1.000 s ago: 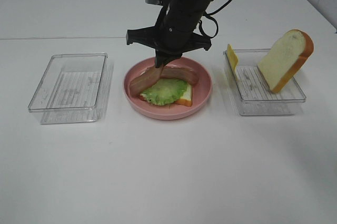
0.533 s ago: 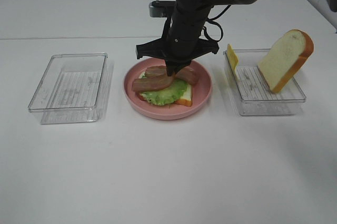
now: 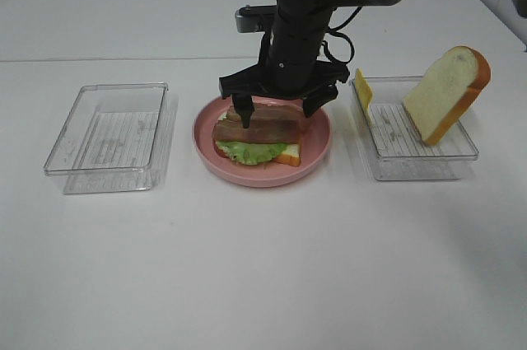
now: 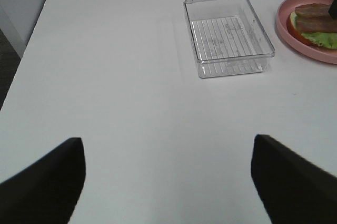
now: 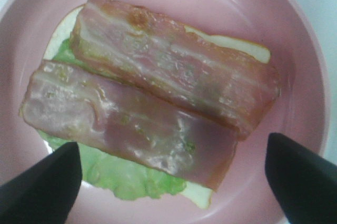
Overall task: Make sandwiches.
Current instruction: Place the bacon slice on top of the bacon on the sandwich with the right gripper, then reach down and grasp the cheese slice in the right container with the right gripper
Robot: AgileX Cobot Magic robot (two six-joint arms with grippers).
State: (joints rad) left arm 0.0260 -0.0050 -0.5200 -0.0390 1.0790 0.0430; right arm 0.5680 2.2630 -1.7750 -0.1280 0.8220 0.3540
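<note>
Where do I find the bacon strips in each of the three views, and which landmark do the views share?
Exterior high: bacon strips in the middle, on the lettuce.
Left wrist: the strips at the picture's edge, beyond the clear tray.
Right wrist: the strips close up, side by side, filling the centre.
Shared landmark: the pink plate under them.

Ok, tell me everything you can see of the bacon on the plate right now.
Two bacon strips, reddish-brown with paler pink streaks, glossy like moulded plastic. They lie flat, side by side and touching along their long edges, over the ruffled lettuce, which sits on a bread slice in the pink plate. Lettuce and bread peek out around them. The open fingers of the right gripper flank the strips and seem clear of them.
</note>
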